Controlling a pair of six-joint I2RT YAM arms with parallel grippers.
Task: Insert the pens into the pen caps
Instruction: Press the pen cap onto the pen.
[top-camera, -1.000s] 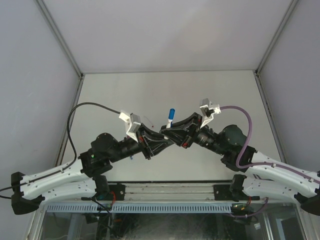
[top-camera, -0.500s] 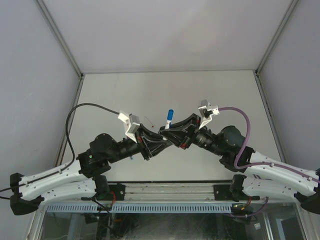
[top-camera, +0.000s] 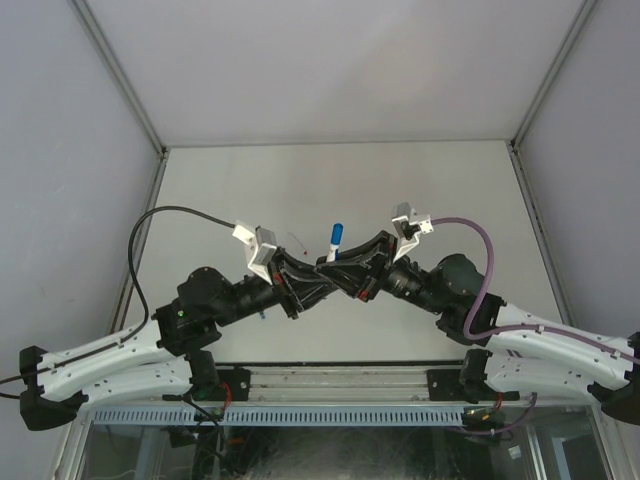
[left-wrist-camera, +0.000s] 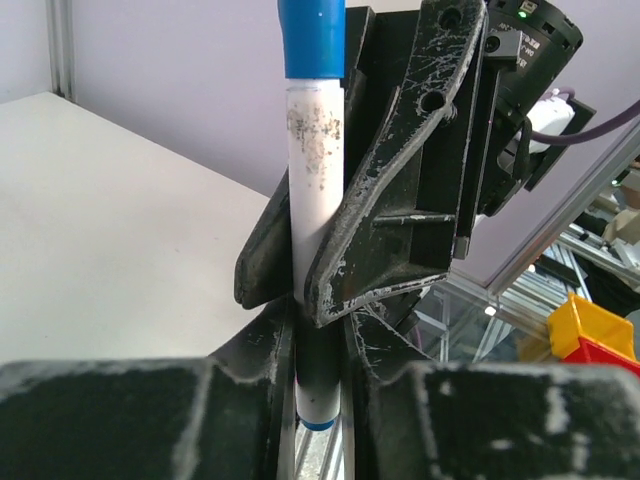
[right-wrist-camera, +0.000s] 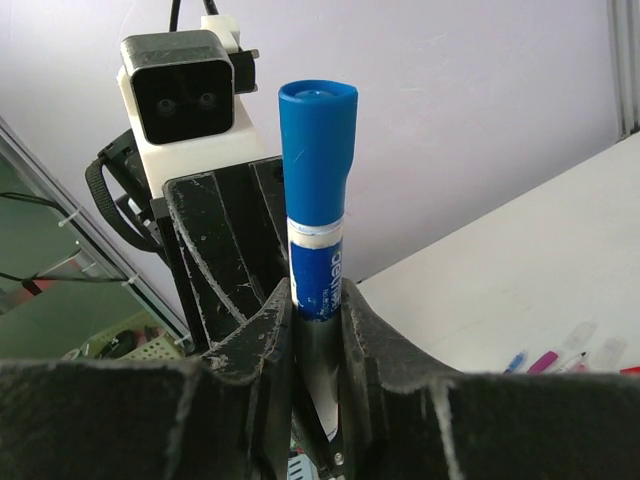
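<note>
near the middle of the top view we see both grippers meeting above the table (top-camera: 400, 190). the left gripper (left-wrist-camera: 318, 345) has narrow jaws clamped on the lower barrel of the upright blue pen (top-camera: 334, 243). the right gripper (right-wrist-camera: 315, 310) pinches it higher up. a blue cap (right-wrist-camera: 318, 150) sits on the pen's top end. other pens (right-wrist-camera: 560, 355) lie blurred at the lower right of the right wrist view.

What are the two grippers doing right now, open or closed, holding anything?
Left gripper: closed on the blue pen.
Right gripper: closed on the same blue pen.
</note>
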